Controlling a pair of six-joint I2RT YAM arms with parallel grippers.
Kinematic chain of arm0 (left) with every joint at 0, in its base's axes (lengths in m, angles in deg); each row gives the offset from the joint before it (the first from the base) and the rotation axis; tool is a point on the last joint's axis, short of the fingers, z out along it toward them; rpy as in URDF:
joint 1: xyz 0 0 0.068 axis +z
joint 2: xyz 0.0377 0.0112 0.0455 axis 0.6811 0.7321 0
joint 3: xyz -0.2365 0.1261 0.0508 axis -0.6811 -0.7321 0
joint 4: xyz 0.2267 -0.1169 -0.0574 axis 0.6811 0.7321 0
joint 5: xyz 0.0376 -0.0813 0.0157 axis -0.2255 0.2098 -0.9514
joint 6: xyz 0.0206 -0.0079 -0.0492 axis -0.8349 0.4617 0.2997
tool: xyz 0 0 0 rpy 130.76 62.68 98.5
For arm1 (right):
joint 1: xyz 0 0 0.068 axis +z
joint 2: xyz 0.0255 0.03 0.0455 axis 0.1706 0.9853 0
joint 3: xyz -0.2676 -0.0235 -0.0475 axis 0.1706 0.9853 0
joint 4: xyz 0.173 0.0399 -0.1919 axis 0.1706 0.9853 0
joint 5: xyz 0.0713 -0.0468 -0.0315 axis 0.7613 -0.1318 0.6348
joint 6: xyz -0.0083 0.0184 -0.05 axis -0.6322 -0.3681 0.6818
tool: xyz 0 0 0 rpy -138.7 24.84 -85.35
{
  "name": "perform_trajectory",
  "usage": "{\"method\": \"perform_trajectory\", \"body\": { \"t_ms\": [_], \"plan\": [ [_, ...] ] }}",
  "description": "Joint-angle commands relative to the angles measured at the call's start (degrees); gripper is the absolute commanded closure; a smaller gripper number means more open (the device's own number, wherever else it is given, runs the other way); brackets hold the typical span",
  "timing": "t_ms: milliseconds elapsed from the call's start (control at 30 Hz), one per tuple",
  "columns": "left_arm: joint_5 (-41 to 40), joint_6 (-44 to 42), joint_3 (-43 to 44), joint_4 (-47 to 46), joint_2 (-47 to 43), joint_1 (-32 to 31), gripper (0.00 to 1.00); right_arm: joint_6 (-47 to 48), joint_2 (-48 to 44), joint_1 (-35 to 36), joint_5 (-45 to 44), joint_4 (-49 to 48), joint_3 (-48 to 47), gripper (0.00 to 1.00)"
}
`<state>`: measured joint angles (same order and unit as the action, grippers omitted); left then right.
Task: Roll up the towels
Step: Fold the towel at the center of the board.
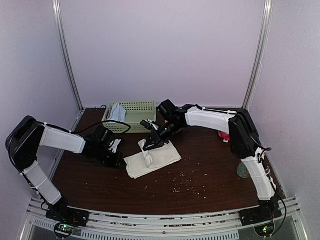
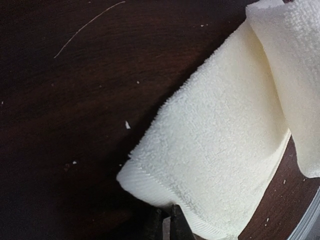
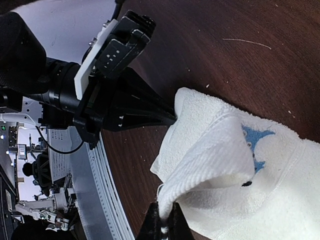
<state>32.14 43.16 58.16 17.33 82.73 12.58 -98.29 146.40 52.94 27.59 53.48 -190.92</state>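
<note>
A white towel (image 1: 160, 157) lies partly folded on the dark table, left of centre. My left gripper (image 1: 121, 161) is low at its left corner. In the left wrist view its fingertips (image 2: 167, 227) are closed together at the towel's hemmed edge (image 2: 220, 140). My right gripper (image 1: 149, 146) is shut on a raised fold at the towel's far edge and holds it off the table. In the right wrist view the jaws (image 3: 164, 220) pinch that fold, the towel (image 3: 260, 200) shows a blue mark (image 3: 255, 136), and the left gripper (image 3: 172, 116) touches the towel's corner.
A green basket (image 1: 131, 115) stands at the back left with a grey-blue towel (image 1: 117, 112) in it. A pink object (image 1: 225, 136) lies behind the right arm. Crumbs (image 1: 185, 182) are scattered in front of the towel.
</note>
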Motion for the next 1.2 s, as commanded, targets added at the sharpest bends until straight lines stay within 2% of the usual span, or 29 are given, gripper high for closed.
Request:
{"method": "perform_trajectory", "body": {
  "t_ms": [0, 667, 900, 1033, 1167],
  "plan": [
    [-0.98, 0.13, -1.43, -0.12, 0.08, -0.36, 0.93, -1.21, 2.89, 1.14, 0.21, -1.66, -2.21, 1.00],
    [-0.97, 0.56, -2.32, -1.33, 0.07, -0.37, 0.93, -7.13, 6.96, 4.35, 2.35, -8.40, -3.86, 1.00],
    [-1.29, 0.65, -2.45, -1.26, -0.37, -0.41, 0.93, -5.31, 8.04, 4.44, 2.77, -7.05, -4.48, 0.85],
    [-3.27, 0.66, -2.15, 0.15, -2.04, -0.41, 0.93, 0.40, 5.79, 4.41, 1.71, -2.17, -6.14, 0.73],
    [-6.44, 1.13, -1.02, 2.85, -6.49, -0.39, 0.93, 6.63, 2.21, 3.67, 0.15, 2.38, -5.88, 0.68]
  ]
}}
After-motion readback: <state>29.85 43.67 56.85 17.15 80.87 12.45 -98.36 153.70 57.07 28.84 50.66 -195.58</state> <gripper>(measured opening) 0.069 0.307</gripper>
